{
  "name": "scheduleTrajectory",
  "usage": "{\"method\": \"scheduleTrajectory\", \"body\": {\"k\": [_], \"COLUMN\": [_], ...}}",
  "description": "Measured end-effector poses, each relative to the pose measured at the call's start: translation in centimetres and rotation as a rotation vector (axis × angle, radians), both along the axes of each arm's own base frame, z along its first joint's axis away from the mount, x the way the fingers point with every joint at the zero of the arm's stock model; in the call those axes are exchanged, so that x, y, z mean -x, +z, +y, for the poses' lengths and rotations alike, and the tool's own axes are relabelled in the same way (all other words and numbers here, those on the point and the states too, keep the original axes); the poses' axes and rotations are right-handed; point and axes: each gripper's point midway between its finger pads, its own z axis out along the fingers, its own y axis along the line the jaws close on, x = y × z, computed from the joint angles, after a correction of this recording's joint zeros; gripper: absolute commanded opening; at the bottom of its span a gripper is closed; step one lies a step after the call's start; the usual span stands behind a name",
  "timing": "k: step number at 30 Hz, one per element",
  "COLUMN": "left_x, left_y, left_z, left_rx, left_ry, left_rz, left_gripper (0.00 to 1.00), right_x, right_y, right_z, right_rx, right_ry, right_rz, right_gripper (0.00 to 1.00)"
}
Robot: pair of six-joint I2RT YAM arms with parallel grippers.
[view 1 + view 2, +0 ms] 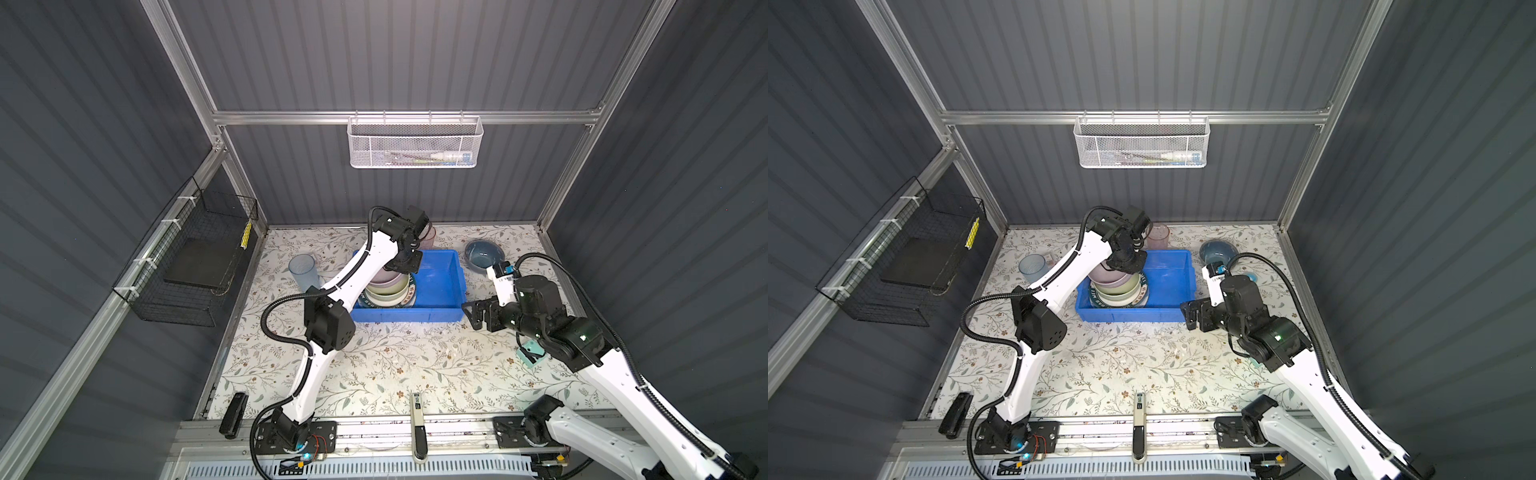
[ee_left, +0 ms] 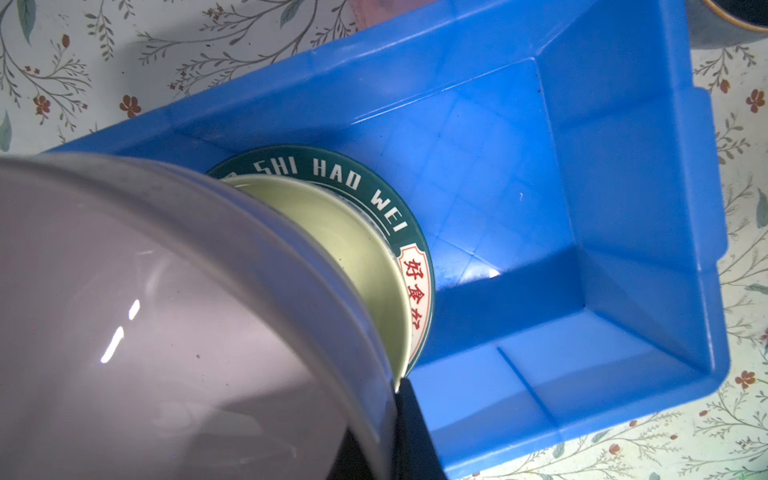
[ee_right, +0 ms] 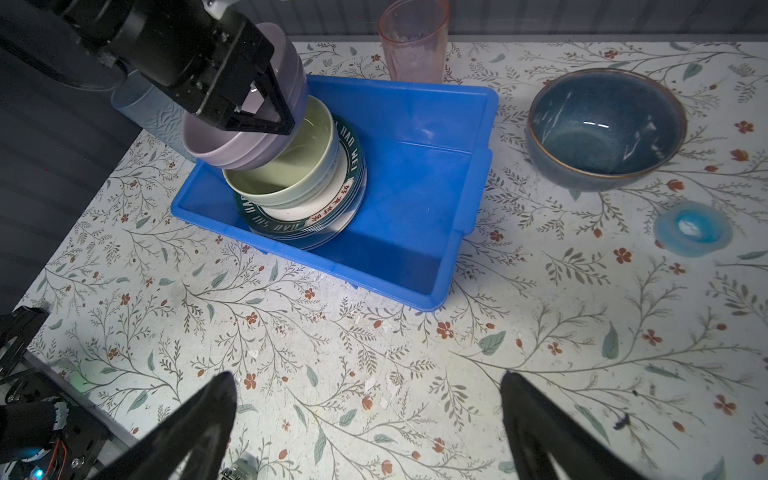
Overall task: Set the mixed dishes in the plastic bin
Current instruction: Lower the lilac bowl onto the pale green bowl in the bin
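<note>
The blue bin [image 3: 409,199] is holding a plate stack [image 3: 332,220] at its left end, a pale green bowl [image 3: 291,166] sitting on top. Over that end the left gripper [image 3: 270,112] is clamping the tilted lilac bowl [image 3: 232,149] by its rim. Beside the bin's right end, the right gripper [image 3: 365,378] is gaping empty

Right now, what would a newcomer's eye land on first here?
The bright blue bin sits mid-table, plates and a green bowl stacked in its left end. The left gripper is shut on the rim of a lilac bowl, tilted over that stack. The right gripper hangs open and empty by the bin's right end; a dark blue bowl sits on the table nearby.
</note>
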Motion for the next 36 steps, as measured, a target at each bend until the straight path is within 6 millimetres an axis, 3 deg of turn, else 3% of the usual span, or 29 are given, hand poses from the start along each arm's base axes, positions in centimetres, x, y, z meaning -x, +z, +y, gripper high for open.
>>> {"method": "scheduleTrajectory", "body": {"k": [18,36], "left_x": [1.3,1.0], "left_y": [-2.3,-3.8], "left_z": [-0.1,-0.2], "left_rx": [-0.051,-0.072], "left_ry": [-0.022,-0.031], "left_rz": [0.049,0.053], "left_gripper": [0.00,0.00], "right_x": [0.1,0.1], "right_y": [-0.8,-0.8], "right_z": [0.0,0.0], "right_rx": [0.008,0.008], "right_ry": [0.000,0.000], "right_rz": [0.015,0.015], "right_gripper": [0.99,0.99]}}
